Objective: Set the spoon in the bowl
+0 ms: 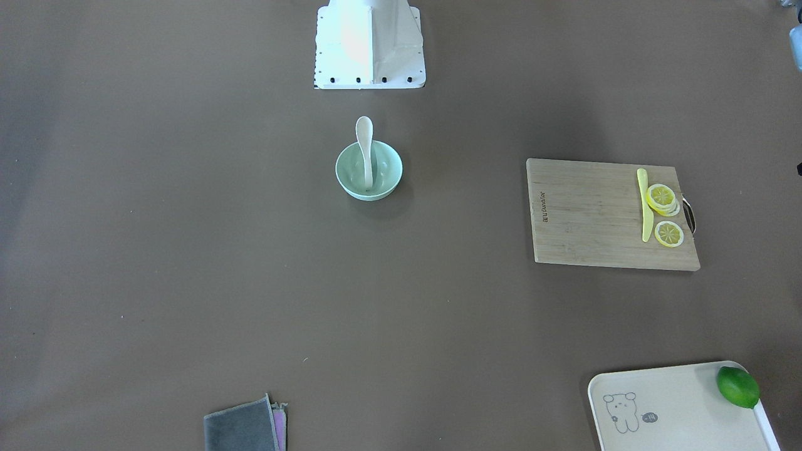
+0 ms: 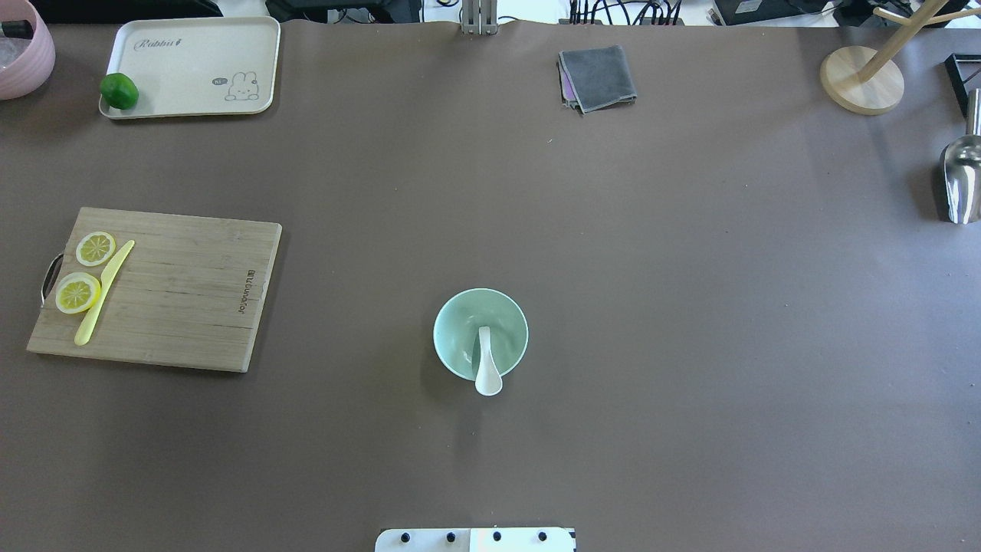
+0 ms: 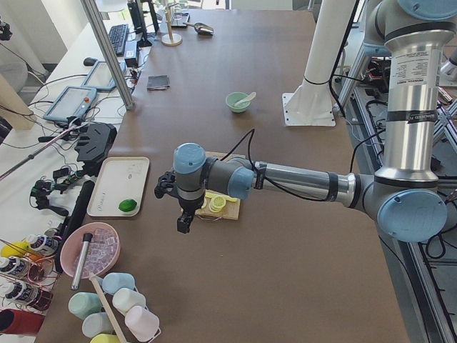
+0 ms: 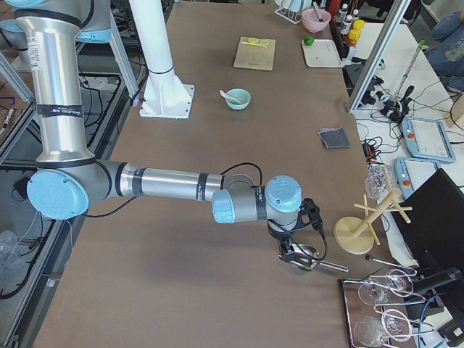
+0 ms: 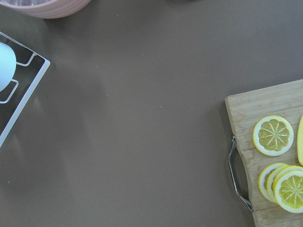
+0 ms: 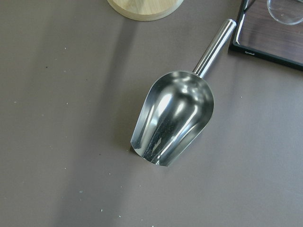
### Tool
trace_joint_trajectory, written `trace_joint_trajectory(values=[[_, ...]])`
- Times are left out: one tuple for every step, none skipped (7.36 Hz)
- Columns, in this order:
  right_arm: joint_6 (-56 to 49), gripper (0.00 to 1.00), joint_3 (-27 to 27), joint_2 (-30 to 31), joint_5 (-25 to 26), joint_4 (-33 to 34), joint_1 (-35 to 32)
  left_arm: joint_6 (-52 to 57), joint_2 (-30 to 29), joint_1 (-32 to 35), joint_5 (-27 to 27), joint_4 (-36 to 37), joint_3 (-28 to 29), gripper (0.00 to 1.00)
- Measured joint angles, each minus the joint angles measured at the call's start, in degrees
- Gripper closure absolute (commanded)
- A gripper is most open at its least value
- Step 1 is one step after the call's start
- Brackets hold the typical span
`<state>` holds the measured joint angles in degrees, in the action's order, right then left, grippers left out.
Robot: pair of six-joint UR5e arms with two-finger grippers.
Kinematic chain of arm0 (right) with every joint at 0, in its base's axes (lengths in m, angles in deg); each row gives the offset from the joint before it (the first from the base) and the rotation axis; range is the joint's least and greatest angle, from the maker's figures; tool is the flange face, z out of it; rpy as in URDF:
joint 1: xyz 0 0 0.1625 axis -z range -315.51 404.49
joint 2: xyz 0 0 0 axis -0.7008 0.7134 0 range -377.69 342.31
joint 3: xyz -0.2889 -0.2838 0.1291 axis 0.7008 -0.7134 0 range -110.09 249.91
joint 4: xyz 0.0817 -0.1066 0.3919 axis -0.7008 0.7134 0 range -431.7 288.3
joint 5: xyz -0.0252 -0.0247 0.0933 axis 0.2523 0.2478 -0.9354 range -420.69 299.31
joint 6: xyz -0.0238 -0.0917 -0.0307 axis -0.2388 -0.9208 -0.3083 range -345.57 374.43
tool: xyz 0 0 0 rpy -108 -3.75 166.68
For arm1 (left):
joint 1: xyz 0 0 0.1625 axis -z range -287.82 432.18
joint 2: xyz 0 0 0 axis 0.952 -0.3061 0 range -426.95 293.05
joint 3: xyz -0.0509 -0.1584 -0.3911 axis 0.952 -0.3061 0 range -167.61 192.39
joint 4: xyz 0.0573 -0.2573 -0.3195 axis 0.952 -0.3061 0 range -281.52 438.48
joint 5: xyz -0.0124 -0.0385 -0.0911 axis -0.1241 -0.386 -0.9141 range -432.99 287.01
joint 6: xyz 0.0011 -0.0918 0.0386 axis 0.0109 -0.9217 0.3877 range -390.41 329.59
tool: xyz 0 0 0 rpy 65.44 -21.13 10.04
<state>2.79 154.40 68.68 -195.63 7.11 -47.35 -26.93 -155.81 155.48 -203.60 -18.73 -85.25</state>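
Spoon (image 2: 486, 366) leans in bowl (image 2: 458, 326), seemingly scoop-end out.

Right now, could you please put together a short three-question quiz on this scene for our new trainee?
1. True or false: the spoon leans in the bowl, with its wide end sticking out over the rim on the robot's side.
2. What lies on the tray? A) a lime B) a banana C) an egg
3. Fill in the blank: the right wrist view looks down on a shiny metal ____ lying on the table.
Key: 1 true; 2 A; 3 scoop.
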Motion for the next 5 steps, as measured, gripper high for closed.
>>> trace_joint_trajectory(values=[[0.0,0.0,0.0,-0.3,0.0,0.0,0.2,0.2,-0.1,0.0,0.1,0.0,0.4,0.02],[0.0,0.0,-0.1,-0.5,0.0,0.0,0.3,0.2,-0.3,0.0,0.1,0.1,0.4,0.02],[0.1,0.0,-0.1,-0.8,0.0,0.0,0.5,-0.1,-0.7,0.0,0.1,0.1,0.3,0.02],[0.1,0.0,-0.3,-1.0,0.0,0.0,0.7,-0.2,-1.3,0.0,0.1,0.1,0.1,0.02],[0.1,0.0,-0.3,-0.8,0.0,0.0,0.8,-0.2,-2.1,0.0,0.2,0.1,-0.1,0.02]])
